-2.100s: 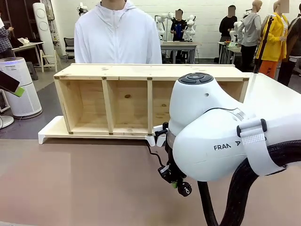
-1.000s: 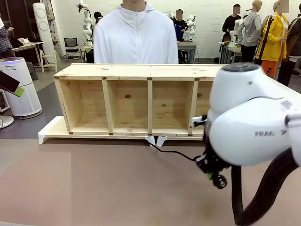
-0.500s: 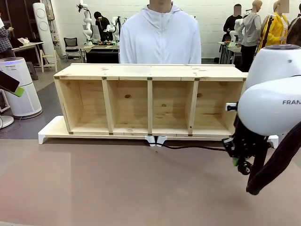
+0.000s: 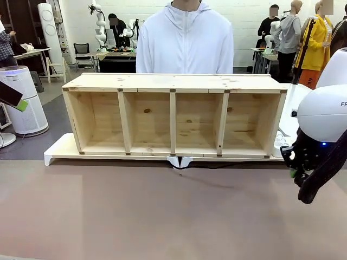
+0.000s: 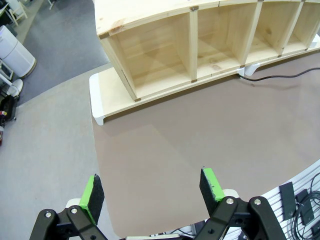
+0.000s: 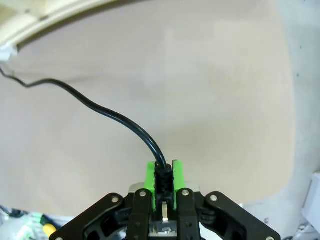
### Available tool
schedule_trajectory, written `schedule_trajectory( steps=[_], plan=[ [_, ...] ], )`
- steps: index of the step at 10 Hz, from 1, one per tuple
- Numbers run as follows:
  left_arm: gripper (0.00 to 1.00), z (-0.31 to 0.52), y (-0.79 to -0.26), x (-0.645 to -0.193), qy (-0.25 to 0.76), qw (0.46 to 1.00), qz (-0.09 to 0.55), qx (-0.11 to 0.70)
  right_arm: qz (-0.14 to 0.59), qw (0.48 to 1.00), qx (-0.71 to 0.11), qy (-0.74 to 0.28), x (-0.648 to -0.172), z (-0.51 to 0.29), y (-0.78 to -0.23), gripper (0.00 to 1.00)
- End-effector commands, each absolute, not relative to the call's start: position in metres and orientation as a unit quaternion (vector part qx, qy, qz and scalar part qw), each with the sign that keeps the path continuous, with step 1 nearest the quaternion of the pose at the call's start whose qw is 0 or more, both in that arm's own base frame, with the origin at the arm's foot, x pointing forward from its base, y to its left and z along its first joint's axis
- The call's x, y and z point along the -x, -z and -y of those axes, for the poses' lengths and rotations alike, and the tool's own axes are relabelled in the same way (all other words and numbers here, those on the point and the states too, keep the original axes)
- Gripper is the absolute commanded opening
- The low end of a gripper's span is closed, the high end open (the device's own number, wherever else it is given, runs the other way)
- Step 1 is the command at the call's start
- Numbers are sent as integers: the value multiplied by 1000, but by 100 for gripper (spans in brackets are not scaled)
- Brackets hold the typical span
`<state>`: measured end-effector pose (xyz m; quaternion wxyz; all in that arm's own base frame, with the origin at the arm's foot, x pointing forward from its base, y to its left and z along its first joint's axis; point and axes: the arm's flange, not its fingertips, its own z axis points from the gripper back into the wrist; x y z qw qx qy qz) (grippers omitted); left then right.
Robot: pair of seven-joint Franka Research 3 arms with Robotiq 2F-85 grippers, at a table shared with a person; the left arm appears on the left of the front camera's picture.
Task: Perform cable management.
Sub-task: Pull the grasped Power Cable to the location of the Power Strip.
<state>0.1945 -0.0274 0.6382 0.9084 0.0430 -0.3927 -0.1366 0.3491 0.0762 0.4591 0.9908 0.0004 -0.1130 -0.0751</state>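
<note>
**Item:** long, thin, black flexible cable [image 6: 115, 117].

**Location:** Its thickened black end is pinched between the green pads of your right tool [image 6: 164, 171]. From there it arcs away over the dull pink-brown tabletop [image 4: 108, 216]. It then runs low along the front of the pale four-bay wooden shelf unit [image 4: 173, 81] to the white feet [image 4: 180, 161] at mid-base, where its far part goes out of sight.

**Hazards, as judged:**
- The run looks nearly straight in the front view, so little slack seems left. If you carry it farther right, you will likely tug whatever holds the hidden end, or drag the cable hard against those feet.
- The grip sits on a short stub. A sideways pull could slide it out through the pads.
- The thick black braided hose [image 4: 320, 181] hangs just beside the right tool. If you turn the wrist, it could hook the cable.

**Pose, right arm:** It is low at the shelf unit's right end. The tool points down at the tabletop with its jaws narrow, clamped on the cable.

**Pose, left arm:** The left tool [image 5: 151, 187] is high over the near left part of the tabletop, looking down on the shelf's left bays. Its jaws are wide with nothing between them.

**Surroundings:** A person in a white hooded top [image 4: 184, 43] stands behind the shelf unit.
</note>
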Motion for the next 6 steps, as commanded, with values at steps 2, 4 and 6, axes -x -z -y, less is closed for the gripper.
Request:
schedule_trajectory(
  steps=[2, 4, 6],
  plan=[
    [100, 28, -639, -196, 136, 906, 397, -44, 174, 977, 45, 114, -358, -43, -446, 17],
    [100, 28, -639, -196, 136, 906, 397, -44, 202, 967, 70, 137, -377, -24, -462, 17],
    [100, 28, -639, -196, 136, 906, 397, -44, 220, 963, 66, 144, -395, -10, -476, 17]
  ],
)
